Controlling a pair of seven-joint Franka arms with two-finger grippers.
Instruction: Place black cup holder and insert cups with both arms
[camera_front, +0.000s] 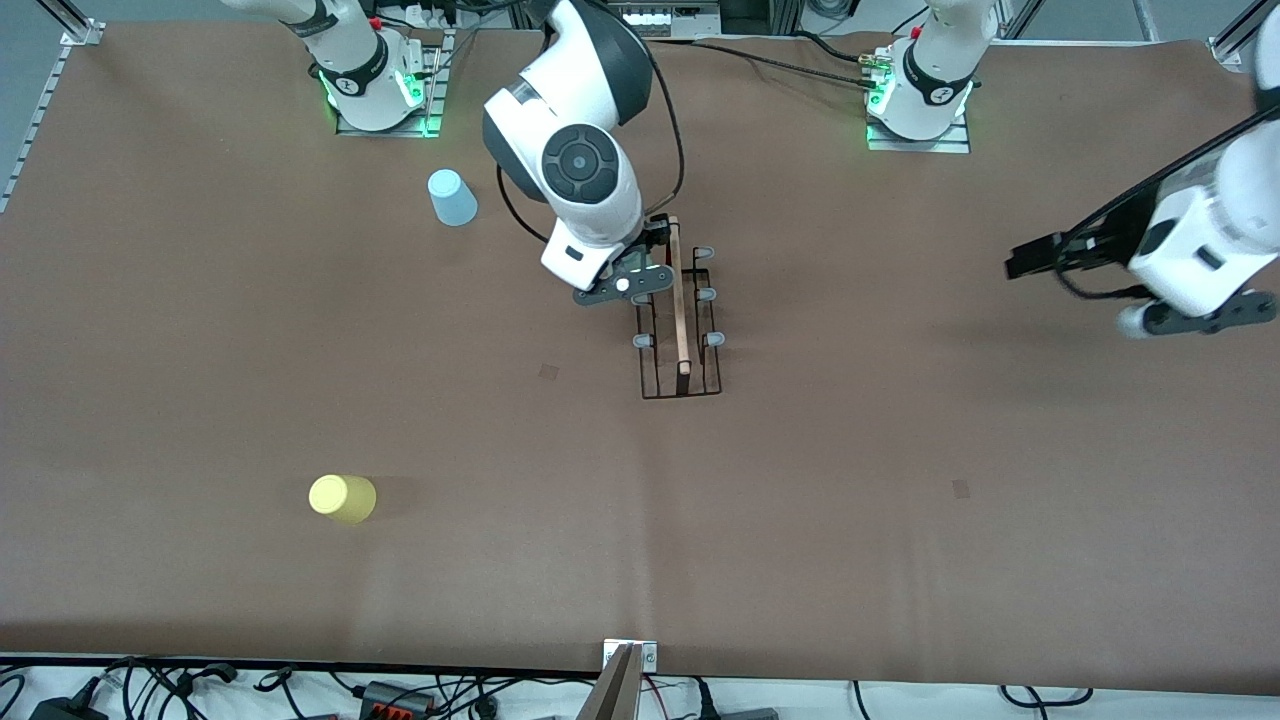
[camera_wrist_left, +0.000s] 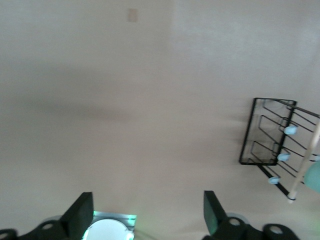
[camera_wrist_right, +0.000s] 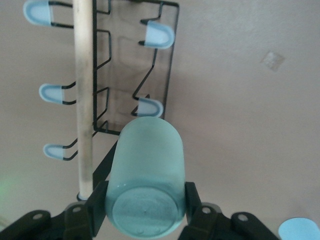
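Observation:
The black cup holder (camera_front: 680, 340) stands upright mid-table, with its wooden rod handle (camera_wrist_right: 82, 100) on top; it also shows in the left wrist view (camera_wrist_left: 265, 145). My right gripper (camera_wrist_right: 145, 200) is over the holder's end nearest the robot bases (camera_front: 650, 262). It is shut on the pale green cup (camera_wrist_right: 145, 170), held mouth down over a prong that it hides. The light blue cup (camera_front: 452, 197) stands mouth down near the right arm's base. The yellow cup (camera_front: 342, 498) lies nearer the front camera. My left gripper (camera_front: 1035, 258) is open and empty (camera_wrist_left: 148, 210), moving above the table's left-arm end.
Both arm bases (camera_front: 380, 90) (camera_front: 920, 100) stand along the table's edge farthest from the front camera, lit green. Small tape marks (camera_front: 549, 371) (camera_front: 961, 488) lie on the brown table cover. A metal bracket (camera_front: 628, 660) sits at the edge nearest the camera, with cables below it.

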